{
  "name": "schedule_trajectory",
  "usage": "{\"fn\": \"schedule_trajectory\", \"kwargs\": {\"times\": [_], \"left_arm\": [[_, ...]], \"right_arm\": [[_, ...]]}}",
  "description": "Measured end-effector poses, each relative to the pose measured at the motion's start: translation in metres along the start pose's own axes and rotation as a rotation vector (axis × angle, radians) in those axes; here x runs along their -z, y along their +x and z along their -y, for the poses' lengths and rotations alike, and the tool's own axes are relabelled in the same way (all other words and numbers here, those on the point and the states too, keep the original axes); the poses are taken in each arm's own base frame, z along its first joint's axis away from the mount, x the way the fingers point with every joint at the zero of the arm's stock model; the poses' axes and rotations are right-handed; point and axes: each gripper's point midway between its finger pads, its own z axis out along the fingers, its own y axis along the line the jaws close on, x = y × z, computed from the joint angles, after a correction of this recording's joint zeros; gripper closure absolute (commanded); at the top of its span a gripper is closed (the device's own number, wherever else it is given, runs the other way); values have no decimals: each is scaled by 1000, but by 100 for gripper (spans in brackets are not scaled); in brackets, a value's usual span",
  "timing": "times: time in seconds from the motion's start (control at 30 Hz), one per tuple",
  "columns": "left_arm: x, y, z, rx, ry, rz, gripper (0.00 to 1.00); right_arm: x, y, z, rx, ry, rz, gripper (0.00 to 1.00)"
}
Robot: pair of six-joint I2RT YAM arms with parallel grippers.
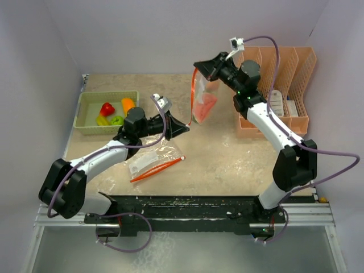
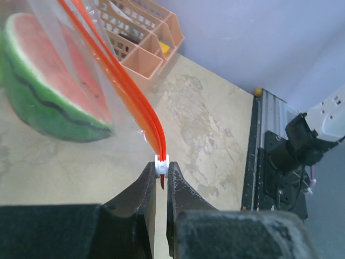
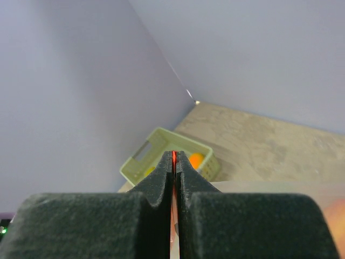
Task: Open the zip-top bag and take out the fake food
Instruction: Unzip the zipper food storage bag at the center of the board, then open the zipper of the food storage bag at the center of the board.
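Now, zip-top bag (image 1: 209, 88): hangs aloft between your grippers; a hard pull could tear it.
Watermelon slice (image 2: 48, 81): low inside the bag; may tumble out.
Right gripper (image 3: 174, 157): clamped on the bag's top zip edge; could slip.
Left gripper (image 2: 160, 172): pinching the bag's white slider (image 2: 161, 165); pull askew and you lose it.

You have bright, even, diffuse light, only faint soft shadows on the worktop (image 1: 227, 159), your top view sharp throughout, wrist views blur the dark fingers of the left gripper (image 2: 161, 171) and right gripper (image 3: 173, 159) near the lens, mild sheen on the zip-top bag (image 2: 108, 70)
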Motion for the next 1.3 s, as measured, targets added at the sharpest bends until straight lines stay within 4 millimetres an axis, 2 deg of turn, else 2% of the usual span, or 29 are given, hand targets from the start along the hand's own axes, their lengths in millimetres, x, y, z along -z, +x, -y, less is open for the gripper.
{"fn": "schedule_trajectory", "kwargs": {"times": [0.07, 0.13, 0.23, 0.3, 0.37, 0.43, 0.5, 0.53, 0.6, 0.7, 0.8, 0.83, 0.97, 1.0, 1.1, 1.2, 1.3], "left_arm": [[2, -16, -3, -34, -41, 2, 88], [6, -31, -3, -65, -76, -4, 88], [12, -50, -2, -119, -118, -3, 88], [15, -52, -2, -135, -129, -10, 88], [14, -45, -5, -126, -133, -31, 88], [10, -32, -12, -101, -131, -52, 88], [6, -10, -21, -57, -129, -80, 88], [3, 1, -25, -36, -130, -98, 89], [-3, 24, -32, 11, -128, -135, 89], [-15, 45, -36, 48, -111, -167, 89], [-25, 58, -32, 66, -83, -180, 89], [-29, 60, -29, 69, -72, -181, 89], [-38, 66, -23, 74, -42, -179, 89], [-40, 66, -22, 75, -37, -175, 89], [-47, 67, -19, 82, -15, -167, 87], [-58, 68, -15, 80, 10, -165, 86], [-69, 70, -7, 71, 39, -167, 84]], "right_arm": [[-14, -10, -16, 12, -42, 18, 100], [-23, -13, -20, 11, -58, 27, 100], [-28, -5, -6, -11, -23, 24, 100], [-25, 11, 9, -30, 21, 4, 100], [-18, 31, 28, -50, 80, -26, 99], [-7, 56, 48, -69, 144, -65, 79], [8, 81, 66, -86, 204, -108, 57], [21, 101, 77, -93, 246, -145, 48], [31, 111, 85, -90, 284, -163, 35], [54, 121, 93, -77, 364, -192, 24], [77, 108, 91, -29, 447, -184, 21], [85, 99, 88, -10, 472, -171, 22], [121, 56, 69, 60, 550, -80, 40], [133, 48, 63, 70, 565, -57, 48], [156, 36, 52, 90, 588, -16, 81], [162, 44, 47, 75, 567, -34, 96], [163, 74, 53, 41, 550, -112, 100]]}}
